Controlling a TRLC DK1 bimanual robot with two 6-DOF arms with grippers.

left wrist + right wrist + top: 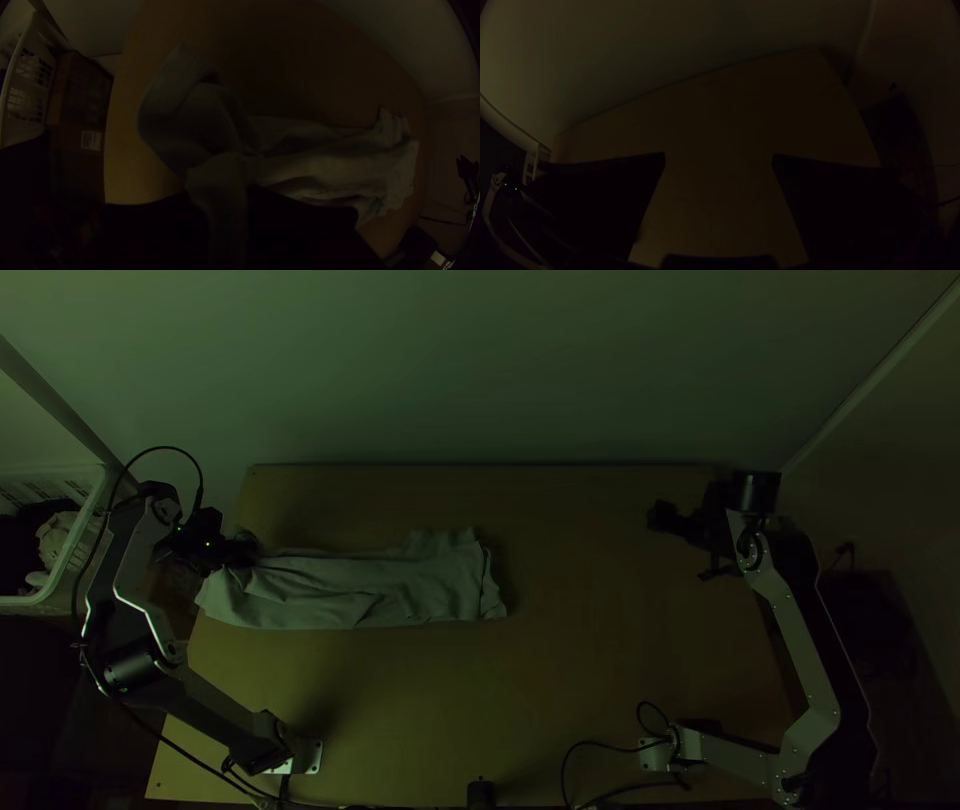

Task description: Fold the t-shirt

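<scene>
The light grey t-shirt (370, 590) lies as a long, creased, narrow band across the table's left half. At its left end is my left gripper (247, 552). In the left wrist view, cloth fills the space between the dark fingers of the left gripper (222, 200), which is shut on it. A bunched loop of the t-shirt (175, 115) rises beside the fingertips, and the rest stretches away to a ragged-looking end. Over the table's far right part, my right gripper (683, 545) stands open, apart from the cloth. Bare table lies between the fingers of the right gripper (719, 160).
A white basket (75, 555) holding cloth stands left of the table, with a brown box (80, 100) beside it. A pale wall (480, 370) rises behind the table's far edge. Cables (600, 745) and a small black object (481, 794) are at the near edge.
</scene>
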